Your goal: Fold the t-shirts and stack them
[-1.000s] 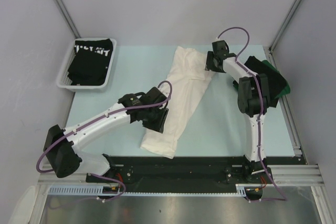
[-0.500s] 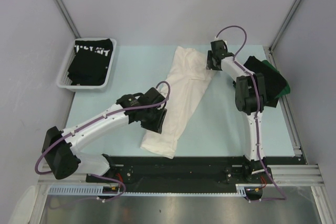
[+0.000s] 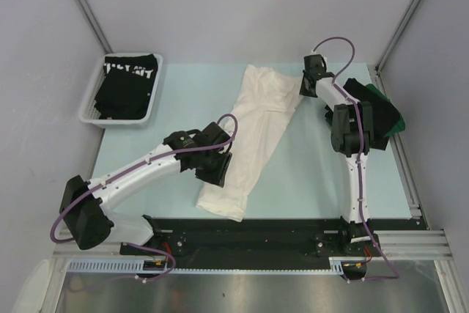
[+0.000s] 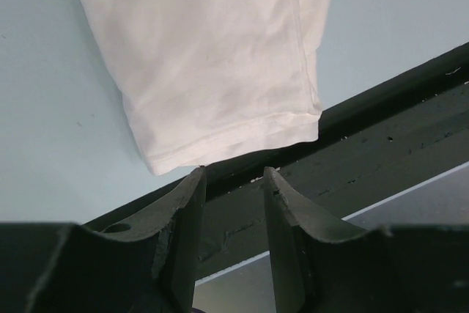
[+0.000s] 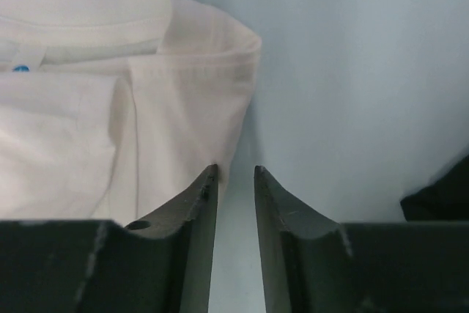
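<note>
The white tee (image 3: 253,133) lies on the bench (image 3: 183,100) as a long folded strip, running slantwise from the far middle towards the near edge. The left pincer (image 4: 233,172) hangs at the strip's left side, close to its near end. Its jaws are moderately apart with nothing between them. In its wrist view the hem is just beyond the fingertips, one hem corner close to the left-hand finger (image 4: 187,203), and the black rail (image 4: 381,152) runs beneath.

The right pincer (image 5: 236,170) is at the far end of the strip, by the collar. Its jaws are narrow, and a slit of bare bench shows between them. The tee's outer folded edge comes down to the tip of the left-hand finger (image 5: 201,203). I cannot tell whether the cloth is touched there, and none of it is clamped that I can see.

A white mesh basket (image 3: 117,124) sits at the bench's far left corner and holds a folded black tee (image 3: 128,86) with white lettering. At the far right, beside the right arm, a plain black tee (image 3: 357,91) lies on a green tee (image 3: 393,119).

The white tee is soft, matte knit with a ribbed collar, stitched hems and gentle creases. The bench top is smooth pale blue.
</note>
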Action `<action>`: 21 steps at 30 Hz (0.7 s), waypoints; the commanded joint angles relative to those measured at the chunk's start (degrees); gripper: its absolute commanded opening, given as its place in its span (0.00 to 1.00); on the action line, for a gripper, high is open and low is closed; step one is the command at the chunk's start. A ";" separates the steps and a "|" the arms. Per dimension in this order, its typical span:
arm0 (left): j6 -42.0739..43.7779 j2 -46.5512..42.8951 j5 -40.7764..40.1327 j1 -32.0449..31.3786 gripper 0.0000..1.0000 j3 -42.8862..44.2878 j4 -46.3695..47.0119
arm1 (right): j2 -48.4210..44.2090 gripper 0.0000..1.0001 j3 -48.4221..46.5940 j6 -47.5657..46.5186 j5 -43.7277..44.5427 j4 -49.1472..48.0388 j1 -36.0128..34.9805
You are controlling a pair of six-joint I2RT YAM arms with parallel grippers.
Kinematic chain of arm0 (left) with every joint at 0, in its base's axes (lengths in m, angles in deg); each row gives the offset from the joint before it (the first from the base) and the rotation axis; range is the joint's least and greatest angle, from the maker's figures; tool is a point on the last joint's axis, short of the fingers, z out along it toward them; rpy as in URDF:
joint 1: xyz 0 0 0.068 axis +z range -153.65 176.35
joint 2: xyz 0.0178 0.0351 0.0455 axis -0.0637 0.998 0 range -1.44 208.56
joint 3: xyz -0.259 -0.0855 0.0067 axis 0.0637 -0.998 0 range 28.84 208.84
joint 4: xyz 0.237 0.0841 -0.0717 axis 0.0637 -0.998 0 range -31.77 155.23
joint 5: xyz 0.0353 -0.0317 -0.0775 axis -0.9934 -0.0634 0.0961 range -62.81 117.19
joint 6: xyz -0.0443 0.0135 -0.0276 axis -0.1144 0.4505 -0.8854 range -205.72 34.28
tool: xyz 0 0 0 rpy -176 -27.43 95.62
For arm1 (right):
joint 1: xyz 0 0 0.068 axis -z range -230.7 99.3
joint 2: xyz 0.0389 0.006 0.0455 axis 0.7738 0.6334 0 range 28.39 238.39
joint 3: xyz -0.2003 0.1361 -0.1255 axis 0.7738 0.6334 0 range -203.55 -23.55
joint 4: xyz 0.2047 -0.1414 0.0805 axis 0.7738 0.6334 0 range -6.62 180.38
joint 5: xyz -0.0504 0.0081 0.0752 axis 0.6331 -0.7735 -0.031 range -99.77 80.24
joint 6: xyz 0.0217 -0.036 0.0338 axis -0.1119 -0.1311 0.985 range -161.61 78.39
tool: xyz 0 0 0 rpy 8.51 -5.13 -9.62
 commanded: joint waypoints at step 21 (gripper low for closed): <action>1.96 2.63 -0.51 1.05 0.42 3.18 -0.48 | 8.78 0.16 -14.46 4.08 -10.20 5.94 2.60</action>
